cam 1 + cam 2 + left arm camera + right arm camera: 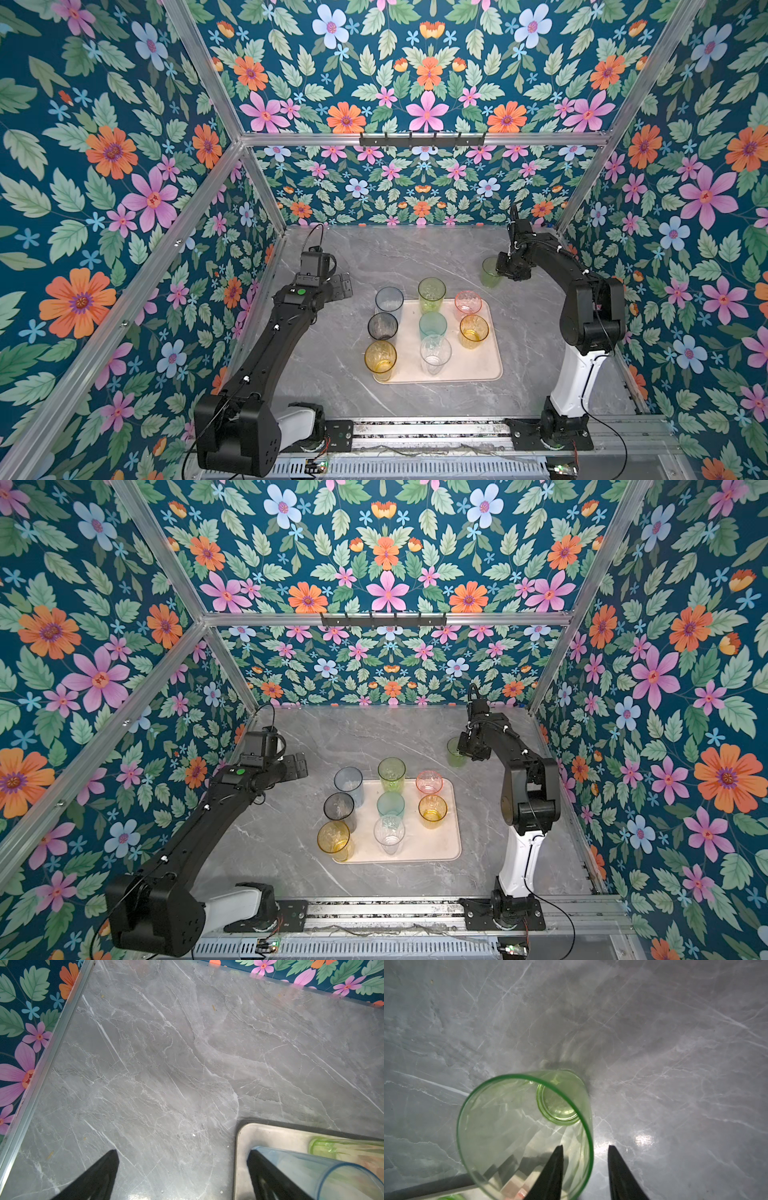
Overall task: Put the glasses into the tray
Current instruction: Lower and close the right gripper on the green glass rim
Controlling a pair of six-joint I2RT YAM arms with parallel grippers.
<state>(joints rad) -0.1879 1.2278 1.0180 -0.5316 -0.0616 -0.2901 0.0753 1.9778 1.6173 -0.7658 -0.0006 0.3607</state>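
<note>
A right gripper (585, 1146) is straddling the wall of a green glass (512, 1126), one finger inside and one outside. Its jaws are apart, not yet pinching, probably lining up to lift it by the rim. This glass is standing on the table (415, 257) just beyond the tray (478, 365), where eight other glasses (432, 326) are sitting. The left gripper (182, 1150) is hovering wide apart, holding nothing.

Tabletop (415, 257): grey, marble-patterned, flat; enclosed on three sides by patterned walls. Tray (478, 365): lies flat on the tabletop, near its centre, long side running left to right. Green glass (490, 274): stands upright on bare tabletop, beyond the tray's far right corner, apart from the tray.
</note>
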